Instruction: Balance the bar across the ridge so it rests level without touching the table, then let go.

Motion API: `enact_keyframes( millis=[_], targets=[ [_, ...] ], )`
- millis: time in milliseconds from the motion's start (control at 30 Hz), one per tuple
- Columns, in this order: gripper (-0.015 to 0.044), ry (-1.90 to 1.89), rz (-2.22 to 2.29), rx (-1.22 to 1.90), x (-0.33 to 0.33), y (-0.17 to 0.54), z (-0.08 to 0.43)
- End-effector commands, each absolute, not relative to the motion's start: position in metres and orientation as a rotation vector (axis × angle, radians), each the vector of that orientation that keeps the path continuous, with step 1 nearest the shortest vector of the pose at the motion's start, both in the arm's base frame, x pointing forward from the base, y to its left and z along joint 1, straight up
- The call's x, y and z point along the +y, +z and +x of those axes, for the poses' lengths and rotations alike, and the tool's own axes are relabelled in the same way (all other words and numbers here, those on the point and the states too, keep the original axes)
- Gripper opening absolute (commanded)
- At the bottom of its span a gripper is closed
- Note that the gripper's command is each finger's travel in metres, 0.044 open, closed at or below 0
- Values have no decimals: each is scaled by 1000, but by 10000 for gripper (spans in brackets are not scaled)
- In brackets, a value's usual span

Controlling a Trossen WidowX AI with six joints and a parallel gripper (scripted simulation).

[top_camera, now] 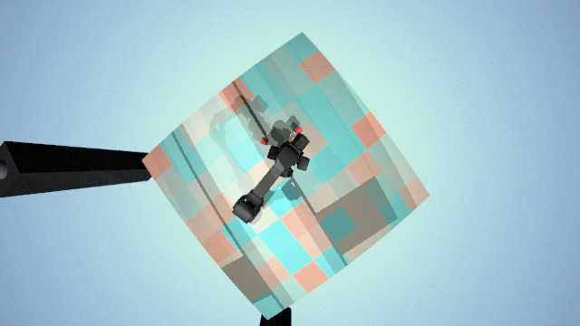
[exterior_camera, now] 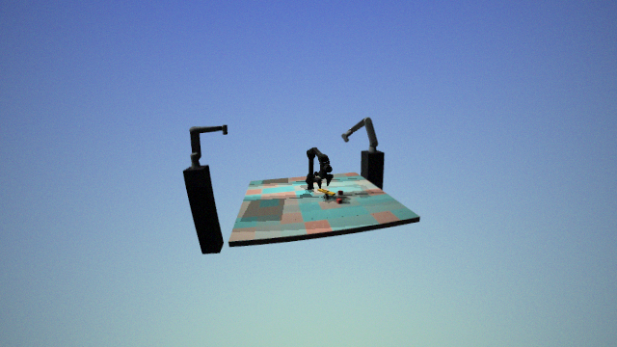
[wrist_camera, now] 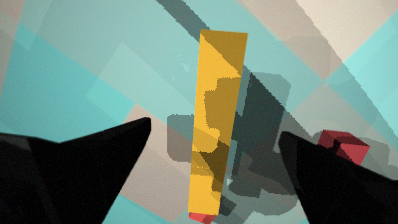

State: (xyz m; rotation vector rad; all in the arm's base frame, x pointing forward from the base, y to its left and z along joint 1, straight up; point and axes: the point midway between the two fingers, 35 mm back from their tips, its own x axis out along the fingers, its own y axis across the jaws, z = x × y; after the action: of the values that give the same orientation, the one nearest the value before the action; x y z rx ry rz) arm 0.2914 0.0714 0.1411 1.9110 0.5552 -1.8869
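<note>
Standing on patchwork table (top_camera: 281,244) (exterior_camera: 347,209): black arm (top_camera: 272,178) (exterior_camera: 310,164) | Backdrop: plain blue-green

Two gray arms (exterior_camera: 195,141) on black pedestals (top_camera: 82,172) (exterior_camera: 203,209) beyond table; red block (top_camera: 297,129) (exterior_camera: 339,200) (wrist_camera: 201,217) near another red block (top_camera: 264,141) (exterior_camera: 340,193) (wrist_camera: 354,153).

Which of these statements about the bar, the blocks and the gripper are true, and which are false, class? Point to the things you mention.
1. The gripper (top_camera: 287,146) (exterior_camera: 324,186) (wrist_camera: 214,130) is open. True.
2. The jaws are clamped on the yellow bar (top_camera: 293,139) (exterior_camera: 326,192) (wrist_camera: 215,110). False: they stand apart, with nothing gripped.
3. Two red blocks (top_camera: 264,141) (top_camera: 297,129) (exterior_camera: 340,192) (exterior_camera: 339,200) (wrist_camera: 355,152) (wrist_camera: 202,217) are in view. True.
4. In the wrist view, both red blocks are left of the bar. False: one is to its right, the other at its lower end.
5. Shadows fall across part of the bar. True.
</note>
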Motion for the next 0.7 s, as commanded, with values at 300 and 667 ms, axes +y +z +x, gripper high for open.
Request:
enact_keyframes(
  millis=[300, 667],
  targets=[
    [440, -1872, 1925, 554, 71, 203, 288],
    [440, -1872, 1925, 554, 71, 203, 288]
  ],
)
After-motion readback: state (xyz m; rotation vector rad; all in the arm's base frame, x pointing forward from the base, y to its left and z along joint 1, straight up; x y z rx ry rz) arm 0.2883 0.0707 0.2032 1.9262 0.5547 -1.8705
